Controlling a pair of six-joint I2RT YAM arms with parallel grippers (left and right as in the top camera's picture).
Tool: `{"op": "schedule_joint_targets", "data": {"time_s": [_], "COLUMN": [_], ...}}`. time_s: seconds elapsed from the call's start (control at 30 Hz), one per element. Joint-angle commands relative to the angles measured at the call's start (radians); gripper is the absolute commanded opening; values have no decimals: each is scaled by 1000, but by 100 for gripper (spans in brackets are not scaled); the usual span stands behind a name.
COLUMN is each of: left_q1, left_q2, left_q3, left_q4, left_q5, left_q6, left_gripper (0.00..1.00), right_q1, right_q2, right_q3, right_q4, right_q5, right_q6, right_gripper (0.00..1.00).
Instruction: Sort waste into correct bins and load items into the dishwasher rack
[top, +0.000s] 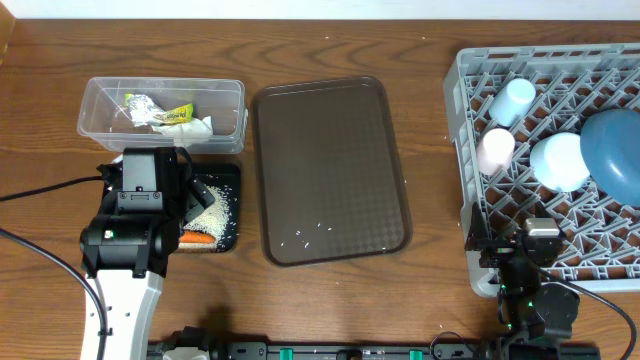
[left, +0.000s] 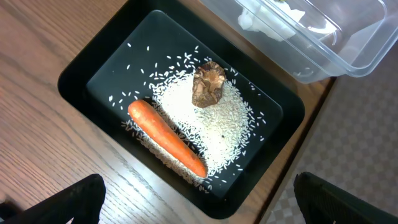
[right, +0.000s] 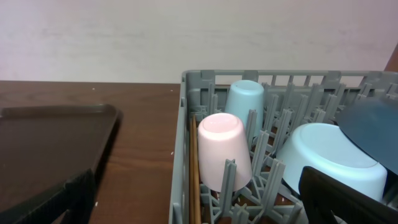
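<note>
Brown wood-grain surface lies under both arms. Reaching in from the near edge, the left gripper (left: 200, 205) points down at a slant, jaws wide apart and empty, above the black tray (left: 74, 84). There the carrot (left: 166, 138) lies on the rice (left: 217, 124) beside the brown lump (left: 208, 84). Just beyond, the clear tub (top: 100, 100) holds the napkins (top: 195, 127) and the wrapper (top: 170, 113). The right gripper (right: 199, 205) sits low and level at the near left corner of the rack (right: 183, 124), jaws spread, holding nothing. Inside the rack stand the pale pink cup (right: 224, 149), light blue cup (right: 245, 99), pale blue bowl (right: 323, 155), dark blue bowl (right: 373, 124) and chopsticks (right: 194, 174).

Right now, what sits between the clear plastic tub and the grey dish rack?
The dark brown serving tray, holding only a few white grains; the overhead view shows it.
</note>
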Motion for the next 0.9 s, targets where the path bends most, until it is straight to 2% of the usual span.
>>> {"op": "schedule_joint_targets", "data": {"time_s": [0.0, 0.7, 0.87], "left_q1": [-1, -1, -2], "left_q2": [1, -14, -70], "left_q3": [2, 2, -37], "left_q4": [-3, -3, 6], "left_q5": [-3, 6, 76], "left_q6": [6, 15, 187], "left_gripper": [98, 98, 98], "right_q1": [-16, -16, -16], "right_q2": [-8, -8, -8], "right_q3": [-5, -5, -5], "right_q4": [-1, -1, -1], "right_q5": [-1, -1, -1], "right_q6": [-15, -15, -15], "right_gripper": [99, 99, 99]}}
